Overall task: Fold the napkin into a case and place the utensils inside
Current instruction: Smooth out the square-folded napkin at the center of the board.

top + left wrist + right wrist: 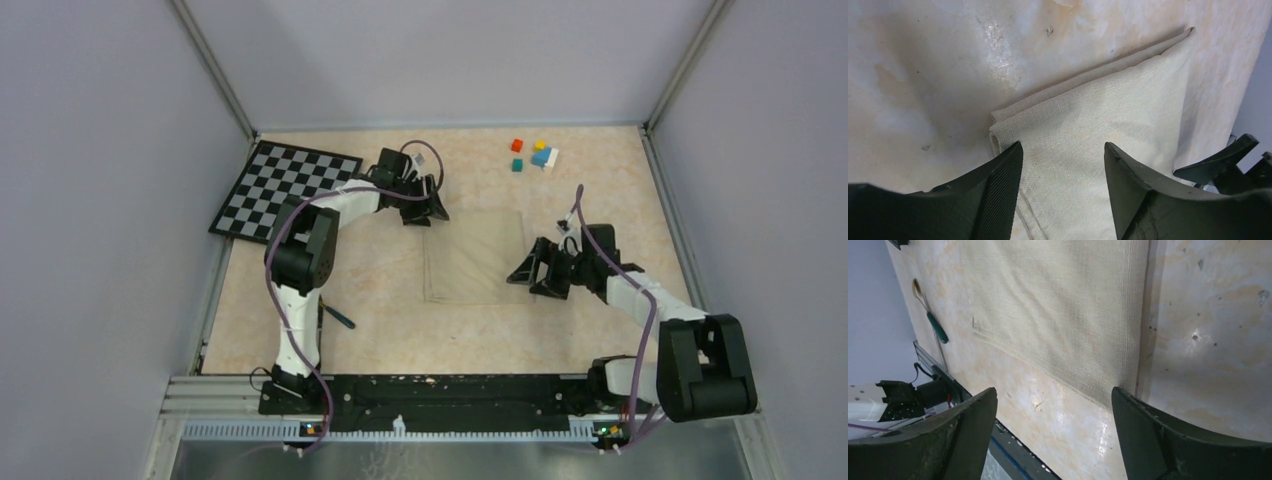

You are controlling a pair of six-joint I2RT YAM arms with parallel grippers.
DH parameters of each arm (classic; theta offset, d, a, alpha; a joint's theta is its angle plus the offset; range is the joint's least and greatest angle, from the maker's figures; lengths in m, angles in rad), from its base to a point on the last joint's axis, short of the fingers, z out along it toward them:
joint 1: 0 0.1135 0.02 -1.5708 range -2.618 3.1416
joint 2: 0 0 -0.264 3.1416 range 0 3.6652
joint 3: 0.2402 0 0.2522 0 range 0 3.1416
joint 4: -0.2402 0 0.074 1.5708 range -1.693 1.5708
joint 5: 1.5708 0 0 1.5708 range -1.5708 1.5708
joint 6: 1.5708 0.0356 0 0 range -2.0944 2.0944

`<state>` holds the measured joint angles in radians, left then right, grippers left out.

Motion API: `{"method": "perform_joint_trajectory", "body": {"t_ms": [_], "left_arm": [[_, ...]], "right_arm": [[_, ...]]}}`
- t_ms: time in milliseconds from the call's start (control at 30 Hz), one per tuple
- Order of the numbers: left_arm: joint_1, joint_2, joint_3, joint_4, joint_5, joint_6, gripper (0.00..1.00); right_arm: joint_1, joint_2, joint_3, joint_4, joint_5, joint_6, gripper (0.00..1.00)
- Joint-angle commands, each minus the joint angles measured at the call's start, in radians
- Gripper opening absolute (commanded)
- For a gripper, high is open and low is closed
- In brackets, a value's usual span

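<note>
The beige napkin (475,257) lies flat mid-table, folded into a layered rectangle. My left gripper (428,212) is open over its far left corner. In the left wrist view (1063,146) the fingers straddle that corner of the cloth (1098,120), where two layers show. My right gripper (535,272) is open and empty at the cloth's right edge, near its near right corner. In the right wrist view (1054,390) the cloth (1058,305) lies ahead of the fingers. The utensils (338,317), one with a teal handle (937,327), lie by the left arm's base.
A black-and-white checkerboard (285,190) lies at the far left. Several small coloured cubes (535,155) sit at the far right. Grey walls enclose the table on three sides. The black base rail (440,395) runs along the near edge.
</note>
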<state>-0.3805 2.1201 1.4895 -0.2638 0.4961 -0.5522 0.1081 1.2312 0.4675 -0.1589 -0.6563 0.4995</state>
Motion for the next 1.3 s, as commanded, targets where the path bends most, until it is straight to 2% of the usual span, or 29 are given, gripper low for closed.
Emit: {"method": "perform_joint_trajectory", "body": {"t_ms": [0,133,267,500,567,633,767,900,1033,1133,1267], "left_arm": [[0.008,-0.076,0.045,-0.005,-0.009,0.055,0.68],[0.013,-0.050,0.065,0.027,0.071,0.001,0.69],[0.018,0.006,0.069,0.057,0.086,-0.017,0.69],[0.069,0.087,0.049,0.079,0.035,-0.013,0.69],[0.086,0.098,0.030,0.077,0.020,-0.011,0.69],[0.093,0.103,0.008,0.081,0.011,-0.006,0.69],[0.093,0.053,-0.024,0.066,0.000,0.009,0.69],[0.091,-0.061,-0.010,0.031,0.054,0.020,0.70],[0.091,-0.113,0.026,0.060,0.162,-0.024,0.71],[0.091,-0.084,0.053,0.071,0.194,-0.054,0.71],[0.092,-0.029,0.035,0.095,0.173,-0.052,0.71]], "right_arm": [[-0.015,0.070,0.171,0.052,0.015,0.030,0.86],[-0.028,0.304,0.368,0.210,-0.071,0.113,0.86],[-0.028,0.482,0.510,0.385,-0.101,0.208,0.84],[-0.058,0.728,0.599,0.590,-0.151,0.278,0.79],[-0.078,0.783,0.599,0.621,-0.142,0.270,0.79],[-0.101,0.834,0.615,0.583,-0.112,0.220,0.79],[-0.141,0.813,0.653,0.450,-0.069,0.115,0.78],[-0.131,0.670,0.696,0.267,-0.044,0.034,0.79],[-0.077,0.613,0.694,0.347,-0.108,0.131,0.81],[-0.005,0.673,0.714,0.434,-0.156,0.210,0.81],[0.042,0.791,0.715,0.677,-0.197,0.372,0.81]]}}
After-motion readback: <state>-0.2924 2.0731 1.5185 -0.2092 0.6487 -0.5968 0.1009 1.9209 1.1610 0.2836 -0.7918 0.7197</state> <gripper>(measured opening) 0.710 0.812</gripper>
